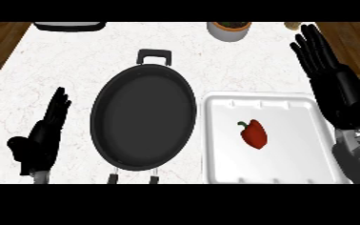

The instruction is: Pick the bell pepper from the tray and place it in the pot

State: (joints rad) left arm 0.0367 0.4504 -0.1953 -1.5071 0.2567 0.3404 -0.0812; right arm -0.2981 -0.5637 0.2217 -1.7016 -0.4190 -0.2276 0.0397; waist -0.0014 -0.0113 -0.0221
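Note:
A red bell pepper [255, 134] with a green stem lies near the middle of the white tray [218, 138] at the lower right. To the tray's left sits the black pot [143, 115], a wide oval vessel with handles at its far and near ends, holding nothing. My right hand [329, 78] is open, fingers straight and pointing away, just beyond the tray's right edge and apart from the pepper. At the lower left my left hand [44, 133] rests open on the counter, left of the pot.
The white marble counter [63, 62] has wooden floor at both far corners. A grey planter pot [229, 30] stands at the far edge, right of centre. A dark flat object [69, 26] lies at the far left edge.

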